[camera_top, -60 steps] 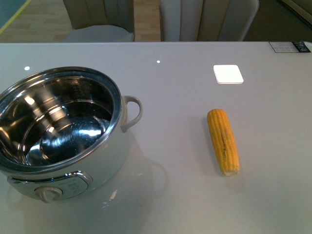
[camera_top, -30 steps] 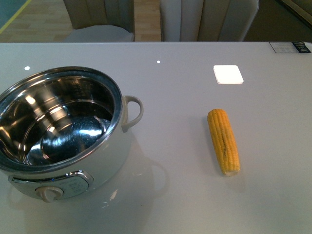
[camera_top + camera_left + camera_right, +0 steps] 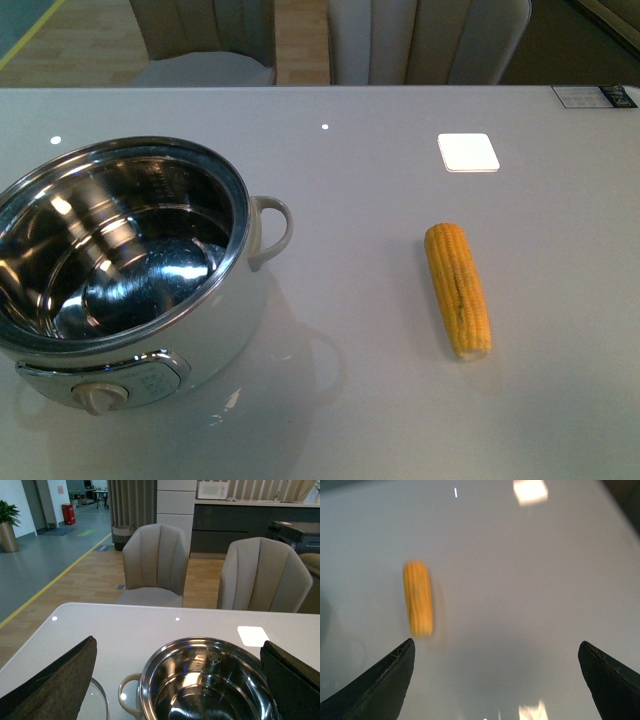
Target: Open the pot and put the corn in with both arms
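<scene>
The pot (image 3: 120, 265) stands open at the table's front left, lid off, steel inside bare, white loop handle (image 3: 273, 228) toward the middle, beige dial (image 3: 100, 397) in front. The corn (image 3: 458, 288) lies on the table right of the pot, well apart from it. Neither arm shows in the front view. In the left wrist view my left gripper (image 3: 180, 680) is open above the pot (image 3: 210, 685), its fingers (image 3: 55, 680) wide apart. In the right wrist view my right gripper (image 3: 497, 680) is open and empty above the table, with the blurred corn (image 3: 418, 598) ahead of one finger.
A glass lid edge (image 3: 97, 702) lies on the table beside the pot in the left wrist view. A white square patch (image 3: 468, 152) sits on the table behind the corn. Chairs (image 3: 430, 40) stand past the table's far edge.
In the front view nothing has visibly changed; pot and corn lie where they were.
</scene>
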### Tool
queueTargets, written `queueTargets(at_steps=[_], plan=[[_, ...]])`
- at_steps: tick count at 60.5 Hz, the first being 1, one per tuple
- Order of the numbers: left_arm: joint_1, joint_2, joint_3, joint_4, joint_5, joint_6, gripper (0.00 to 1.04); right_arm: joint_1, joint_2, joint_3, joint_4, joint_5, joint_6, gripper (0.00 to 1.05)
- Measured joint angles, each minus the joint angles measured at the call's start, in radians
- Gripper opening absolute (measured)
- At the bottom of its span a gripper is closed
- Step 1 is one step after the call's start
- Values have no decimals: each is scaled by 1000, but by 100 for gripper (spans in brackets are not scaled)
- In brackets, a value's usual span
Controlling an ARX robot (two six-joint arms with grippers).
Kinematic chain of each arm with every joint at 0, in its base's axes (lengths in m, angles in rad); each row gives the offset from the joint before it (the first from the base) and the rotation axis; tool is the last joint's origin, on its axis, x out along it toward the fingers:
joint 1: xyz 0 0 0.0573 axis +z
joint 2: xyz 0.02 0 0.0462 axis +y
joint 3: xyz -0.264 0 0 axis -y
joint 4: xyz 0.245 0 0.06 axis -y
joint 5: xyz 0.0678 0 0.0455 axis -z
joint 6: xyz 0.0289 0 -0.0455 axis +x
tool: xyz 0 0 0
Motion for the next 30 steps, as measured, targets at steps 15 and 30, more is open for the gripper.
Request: queueTargets(at_steps=[15, 30], plan=[[0, 0, 0, 0, 0, 0, 98, 29, 600, 20, 536, -34, -5, 96], [0, 0, 0, 0, 0, 0, 98, 86, 1179, 218, 853, -29, -88, 96]])
